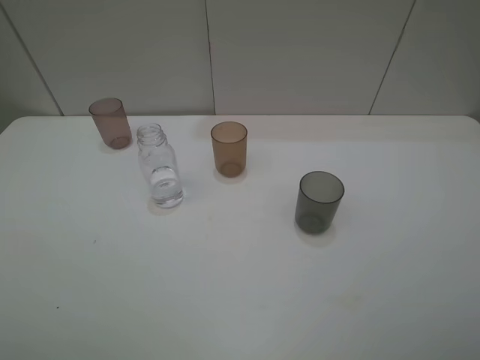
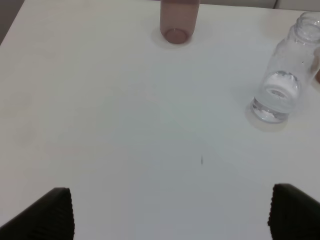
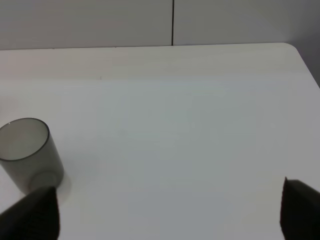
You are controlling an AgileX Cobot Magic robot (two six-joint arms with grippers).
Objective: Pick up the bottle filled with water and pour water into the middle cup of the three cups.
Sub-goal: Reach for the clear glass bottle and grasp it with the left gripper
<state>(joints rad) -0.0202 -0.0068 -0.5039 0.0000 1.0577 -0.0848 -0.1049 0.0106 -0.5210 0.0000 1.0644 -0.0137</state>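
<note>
The clear bottle (image 1: 159,166) stands upright on the white table (image 1: 240,285), uncapped, with some water in its bottom. It also shows in the left wrist view (image 2: 282,75). The amber middle cup (image 1: 229,148) stands to its right. The mauve-pink cup (image 1: 110,123) (image 2: 178,20) stands at the back left, the dark grey cup (image 1: 320,201) (image 3: 29,154) at the front right. No arm shows in the exterior high view. The left gripper (image 2: 170,212) is open and empty, well short of the bottle. The right gripper (image 3: 167,212) is open and empty, with the grey cup beside one of its fingertips (image 3: 35,215).
A light panelled wall (image 1: 240,52) rises behind the table's back edge. The table's right edge and rounded back corner (image 3: 295,50) show in the right wrist view. A small dark speck (image 2: 201,160) lies on the table surface.
</note>
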